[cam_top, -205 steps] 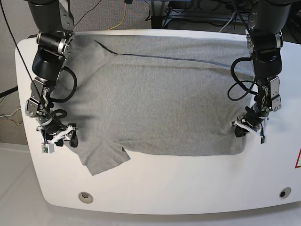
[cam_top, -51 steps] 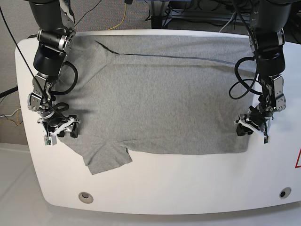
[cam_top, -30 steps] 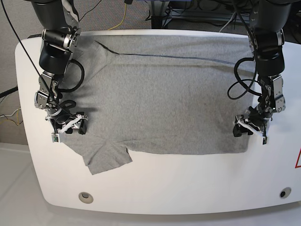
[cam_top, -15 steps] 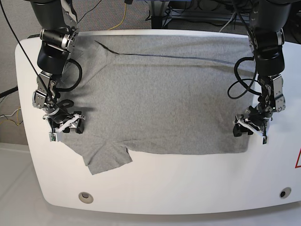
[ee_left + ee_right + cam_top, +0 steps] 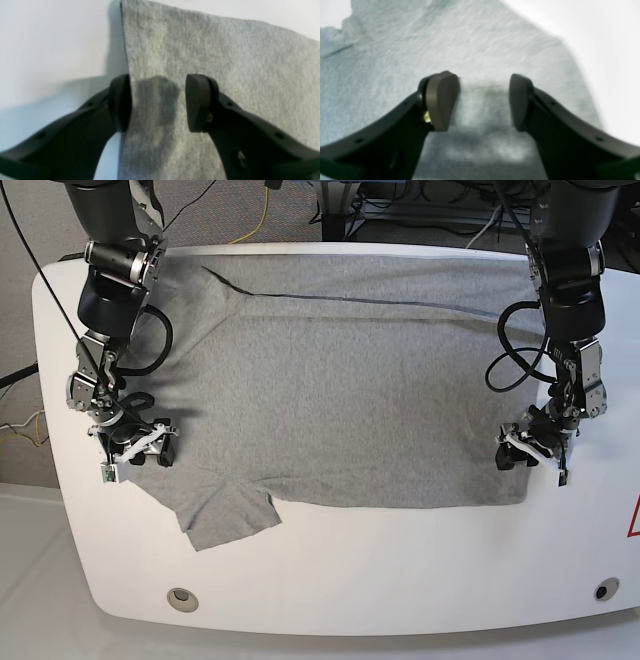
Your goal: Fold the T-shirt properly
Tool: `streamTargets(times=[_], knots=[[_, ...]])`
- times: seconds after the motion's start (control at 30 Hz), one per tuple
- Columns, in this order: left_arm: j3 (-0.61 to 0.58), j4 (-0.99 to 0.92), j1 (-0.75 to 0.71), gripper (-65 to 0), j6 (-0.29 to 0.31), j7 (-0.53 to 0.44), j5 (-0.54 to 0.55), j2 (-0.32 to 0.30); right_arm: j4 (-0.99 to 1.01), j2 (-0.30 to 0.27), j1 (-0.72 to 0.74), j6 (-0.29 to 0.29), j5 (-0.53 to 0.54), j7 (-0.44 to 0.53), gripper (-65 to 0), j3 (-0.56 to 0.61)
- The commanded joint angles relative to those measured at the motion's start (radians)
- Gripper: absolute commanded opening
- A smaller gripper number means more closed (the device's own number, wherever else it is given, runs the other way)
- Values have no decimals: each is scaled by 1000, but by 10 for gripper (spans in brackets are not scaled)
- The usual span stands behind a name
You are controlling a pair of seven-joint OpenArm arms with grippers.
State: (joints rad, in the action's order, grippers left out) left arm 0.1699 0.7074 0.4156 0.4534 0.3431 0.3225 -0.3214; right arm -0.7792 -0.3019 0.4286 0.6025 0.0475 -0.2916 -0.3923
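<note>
On the bench [image 5: 330, 580], T-shirt [image 5: 340, 390] is lying flat, its far side folded over; left tool [image 5: 158, 102] and right tool [image 5: 483, 102] are sitting open at its side edges, gripping nothing.

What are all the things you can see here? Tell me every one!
T-shirt: one, grey, partly folded across most of the table, a sleeve sticking out at the near edge.
Table: one, white, under the shirt, with two small round holes near its front edge.
Cables: several, yellow and black, on the floor behind the table.
Left end effector: one, black, open, at the shirt's edge, one finger over the table and one over the cloth.
Right end effector: one, black, open, over the shirt near the sleeve.
</note>
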Motion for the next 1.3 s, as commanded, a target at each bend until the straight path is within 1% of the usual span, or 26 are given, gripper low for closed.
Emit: streamTargets(times=[0.0,0.07,0.53,0.87,1.0,1.27], knots=[[1,15,17,-332,-3,11,2,-9,-36,-24,24,2,9,30,-294,-5],[-1,15,14,-335,-4,11,4,-10,-43,-31,20,-14,13,37,-291,-5],[-1,17,16,-330,-3,8,5,-11,-13,-43,41,-30,13,76,-290,-8],[-5,12,15,-324,-9,5,0,-11,-10,-31,47,-28,13,84,-286,-12],[-5,12,15,-322,-9,5,-2,-11,-8,-31,51,-25,-2,84,-286,-10],[-6,18,18,-321,-9,12,-14,-9,-9,-34,53,-30,-72,90,-286,-5]])
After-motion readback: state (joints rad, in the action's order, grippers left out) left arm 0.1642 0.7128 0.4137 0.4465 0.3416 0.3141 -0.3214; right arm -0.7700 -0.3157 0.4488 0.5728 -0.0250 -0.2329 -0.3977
